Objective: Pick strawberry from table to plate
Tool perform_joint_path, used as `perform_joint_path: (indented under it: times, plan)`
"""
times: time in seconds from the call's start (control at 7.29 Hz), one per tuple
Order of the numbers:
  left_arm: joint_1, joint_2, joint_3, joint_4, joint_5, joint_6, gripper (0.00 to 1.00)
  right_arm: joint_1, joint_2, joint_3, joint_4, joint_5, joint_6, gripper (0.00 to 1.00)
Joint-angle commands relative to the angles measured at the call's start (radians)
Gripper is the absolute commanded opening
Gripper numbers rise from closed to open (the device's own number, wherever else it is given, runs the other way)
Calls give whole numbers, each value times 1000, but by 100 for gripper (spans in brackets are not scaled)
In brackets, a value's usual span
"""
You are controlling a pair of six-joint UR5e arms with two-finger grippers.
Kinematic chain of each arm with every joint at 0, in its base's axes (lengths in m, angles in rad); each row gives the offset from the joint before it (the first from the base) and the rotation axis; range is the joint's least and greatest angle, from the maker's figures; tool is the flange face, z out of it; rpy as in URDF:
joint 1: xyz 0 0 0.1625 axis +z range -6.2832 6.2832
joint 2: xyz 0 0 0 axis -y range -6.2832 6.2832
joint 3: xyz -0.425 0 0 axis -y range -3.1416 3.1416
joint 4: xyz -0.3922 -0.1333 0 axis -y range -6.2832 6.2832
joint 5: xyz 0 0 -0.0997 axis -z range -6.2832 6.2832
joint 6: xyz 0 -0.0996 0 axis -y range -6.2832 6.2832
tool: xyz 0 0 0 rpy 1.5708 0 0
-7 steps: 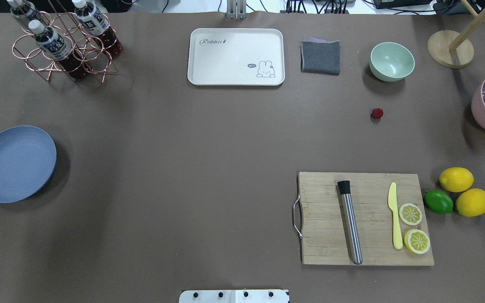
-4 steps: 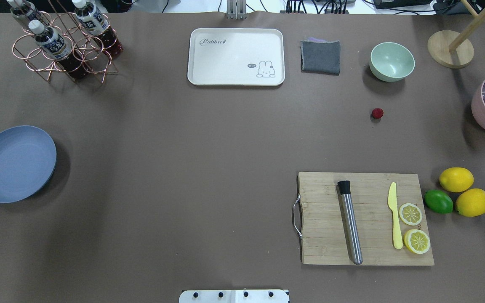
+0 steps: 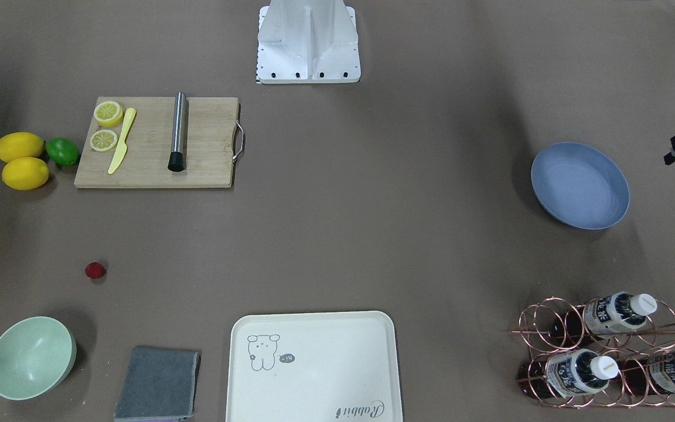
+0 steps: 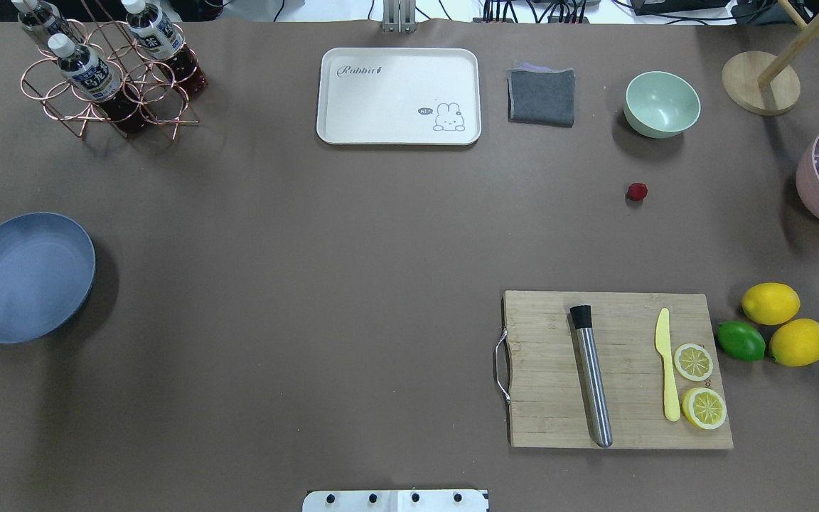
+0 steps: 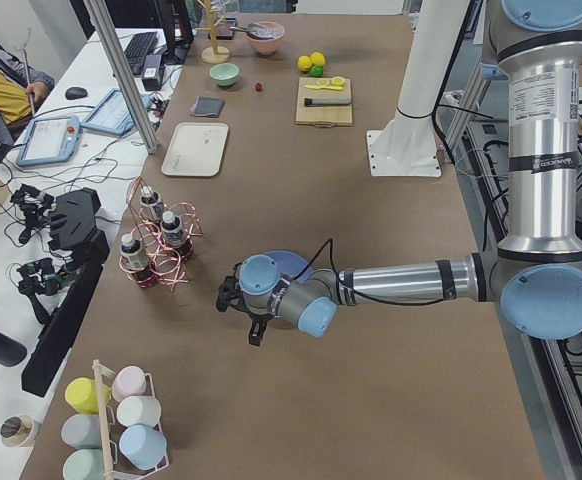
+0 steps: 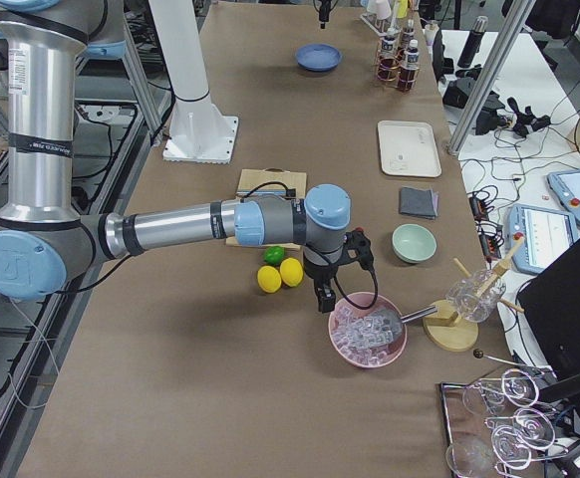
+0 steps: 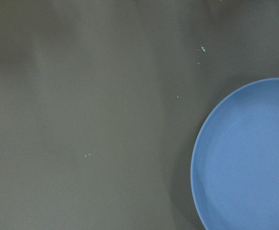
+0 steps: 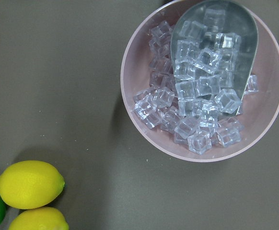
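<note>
You have the strawberry (image 4: 637,191), a tiny dark-red roundish berry, lying on the surface (image 4: 352,235) at 6 o'clock from the mint-green bowl (image 4: 662,104). It is well apart from the blue-grey plate (image 4: 24,277) out at 9 o'clock. Its skin is too small to read. For the left hand (image 5: 253,335) and the right hand (image 6: 324,302), you can tell that both are spread open.

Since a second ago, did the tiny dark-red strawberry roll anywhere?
No. In the overhead view the tiny dark-red strawberry lies at the same spot on the brown table, just as far from the mint-green bowl.
</note>
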Motion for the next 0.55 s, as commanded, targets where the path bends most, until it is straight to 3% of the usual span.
perform_joint_path:
  times: [0.0,0.41]
  plan:
    - [45,-36,61,-74,1,-82,90,-1,0,4,1,4,27,100]
    - [93,-59,65,-76,1,-172,80,-1,-1,-1,0,12,29,100]
